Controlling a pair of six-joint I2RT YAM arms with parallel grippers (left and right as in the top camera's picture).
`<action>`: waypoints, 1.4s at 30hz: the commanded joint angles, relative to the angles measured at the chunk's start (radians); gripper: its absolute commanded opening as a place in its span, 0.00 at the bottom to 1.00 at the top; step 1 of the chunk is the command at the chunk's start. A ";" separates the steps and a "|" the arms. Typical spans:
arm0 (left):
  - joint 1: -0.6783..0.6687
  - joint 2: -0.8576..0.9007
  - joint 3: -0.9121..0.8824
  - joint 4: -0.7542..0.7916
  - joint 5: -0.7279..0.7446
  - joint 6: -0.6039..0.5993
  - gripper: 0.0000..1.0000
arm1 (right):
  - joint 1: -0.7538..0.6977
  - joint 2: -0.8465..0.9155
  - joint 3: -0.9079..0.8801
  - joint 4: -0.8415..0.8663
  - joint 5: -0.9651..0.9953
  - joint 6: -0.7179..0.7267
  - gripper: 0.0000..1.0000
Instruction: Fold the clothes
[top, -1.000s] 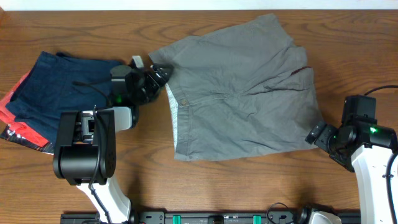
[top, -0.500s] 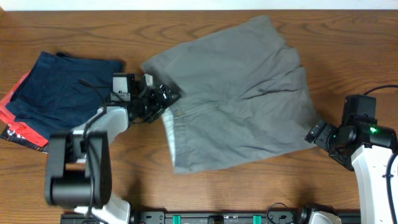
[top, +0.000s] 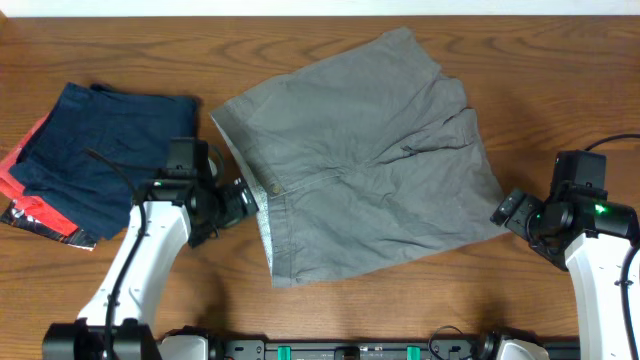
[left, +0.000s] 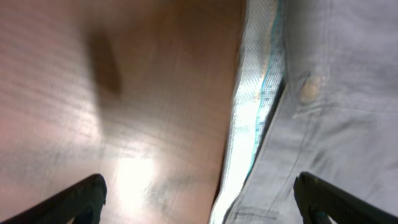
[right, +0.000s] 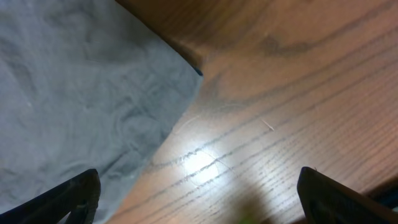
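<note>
The grey shorts (top: 370, 150) are matt, softly creased cloth; their waistband lining (left: 252, 112) is a paler weave. The counter (top: 560, 60) is grained brown wood, smooth with a soft sheen.

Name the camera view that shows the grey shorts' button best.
Left wrist: the button sits large beside the pale waistband lining. Overhead shows a speck at most; right wrist shows only a leg corner of the shorts.

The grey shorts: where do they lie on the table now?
Overhead, the shorts lie spread in the middle of the table, between the left end effector and the right end effector; the navy garment is further left.
</note>
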 joint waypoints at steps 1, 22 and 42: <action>-0.051 -0.036 -0.003 -0.071 -0.029 -0.044 0.98 | -0.009 -0.001 0.006 0.020 0.000 0.000 0.99; -0.554 -0.042 -0.091 -0.150 -0.032 -0.995 0.98 | -0.008 0.160 0.006 0.085 -0.048 0.000 0.99; -0.599 -0.040 -0.254 0.101 -0.066 -1.256 0.90 | -0.008 0.160 0.006 0.084 -0.049 -0.001 0.99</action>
